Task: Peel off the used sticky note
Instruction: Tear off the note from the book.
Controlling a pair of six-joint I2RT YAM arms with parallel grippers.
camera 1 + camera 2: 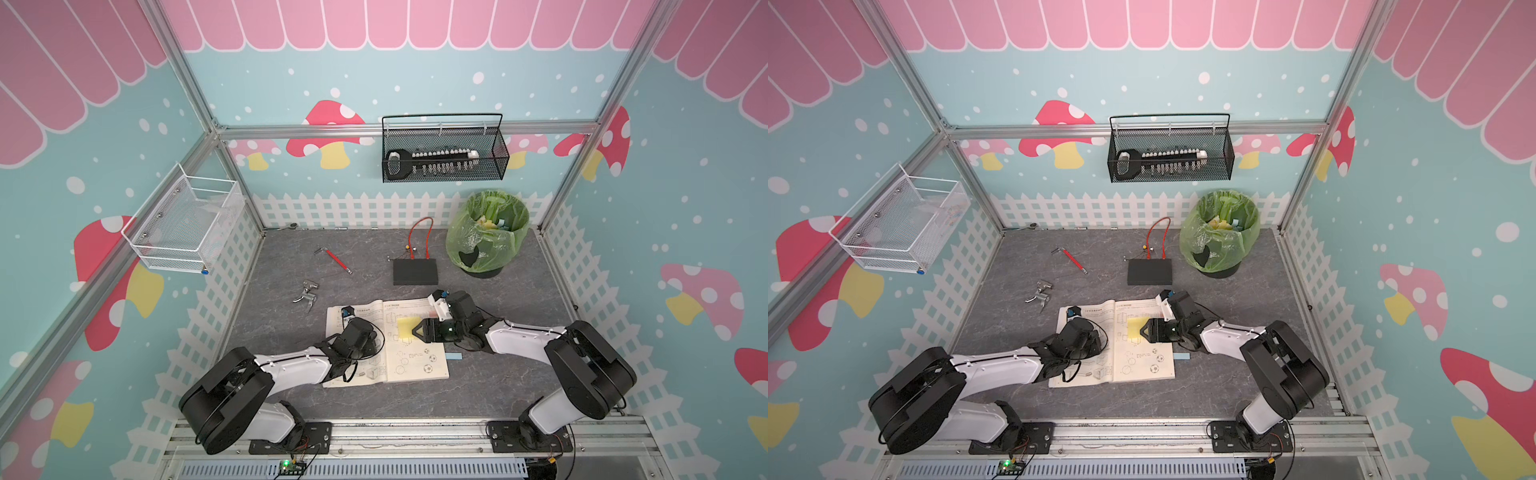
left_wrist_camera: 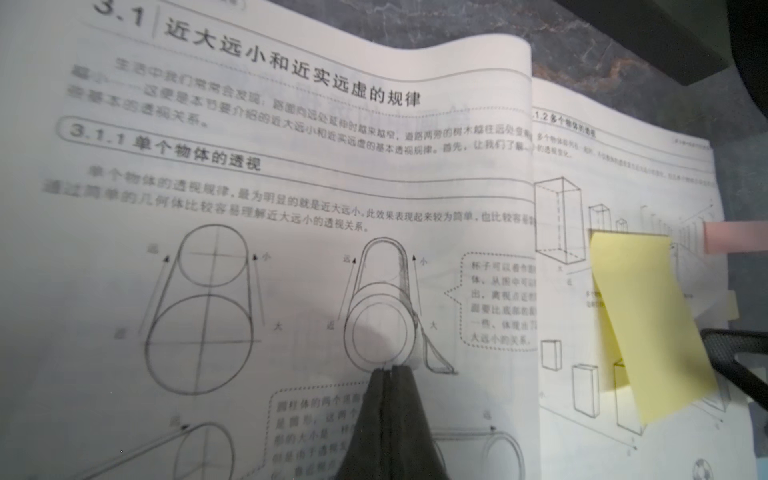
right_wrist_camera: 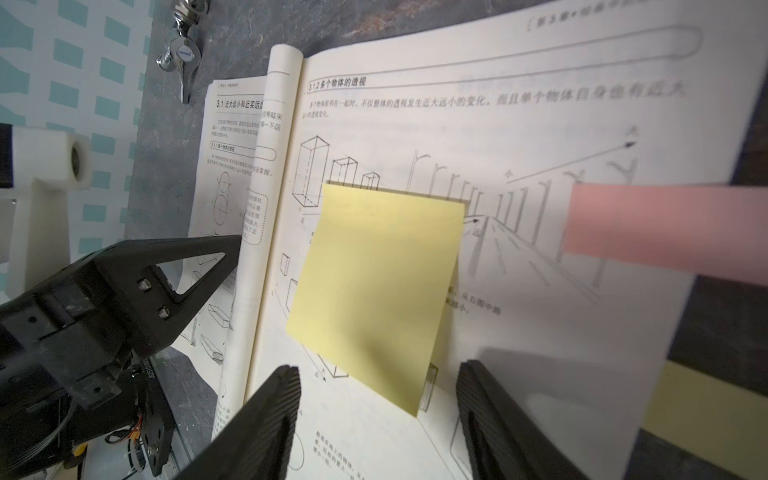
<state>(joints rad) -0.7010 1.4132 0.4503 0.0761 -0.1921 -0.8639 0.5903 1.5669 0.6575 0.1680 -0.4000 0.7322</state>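
Observation:
A yellow sticky note (image 1: pixel 407 327) (image 1: pixel 1135 326) (image 3: pixel 378 282) (image 2: pixel 648 324) sits on the right page of an open book (image 1: pixel 415 365) (image 1: pixel 1142 370). Its top edge is stuck down and its lower edge curls up off the paper. My right gripper (image 3: pixel 377 368) (image 1: pixel 414 331) (image 1: pixel 1141 330) is open, one finger on each side of the note's raised lower corner, and nothing is gripped. My left gripper (image 2: pixel 390 368) (image 3: pixel 237 240) is shut, with its tips on the left page (image 2: pixel 249 249). Seen from above, the left wrist hides those tips.
A pink flag (image 3: pixel 665 228) and a yellow tab (image 3: pixel 706 399) stick out from the book's right edge. A blue strip (image 1: pixel 454 356) lies beside the book. Behind it are a black box (image 1: pixel 414 271), a green-bagged bin (image 1: pixel 486 237), a red-handled tool (image 1: pixel 338 261) and a metal latch (image 1: pixel 306 293).

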